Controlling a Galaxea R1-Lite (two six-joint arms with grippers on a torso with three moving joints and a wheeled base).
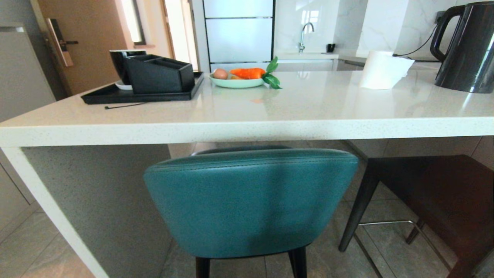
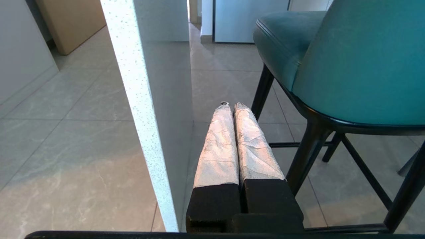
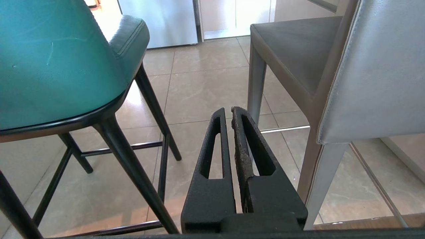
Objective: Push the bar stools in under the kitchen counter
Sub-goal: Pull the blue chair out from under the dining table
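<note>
Teal stool sits central, seat tucked under white tabletop; grey stool beside it at right. Left hand and right hand low, fingers together, touching nothing. Risk: off-centre shove swings teal stool's legs into slab end leg or neighbouring stool.

The teal stool stands upright with its rounded leather back just below the bench front edge, seat reaching under the top, thin black legs on the floor, beside the bench's thick white slab end leg. The dark grey boxy stool stands upright to its right, partly under the bench, chrome footrest showing.
</note>
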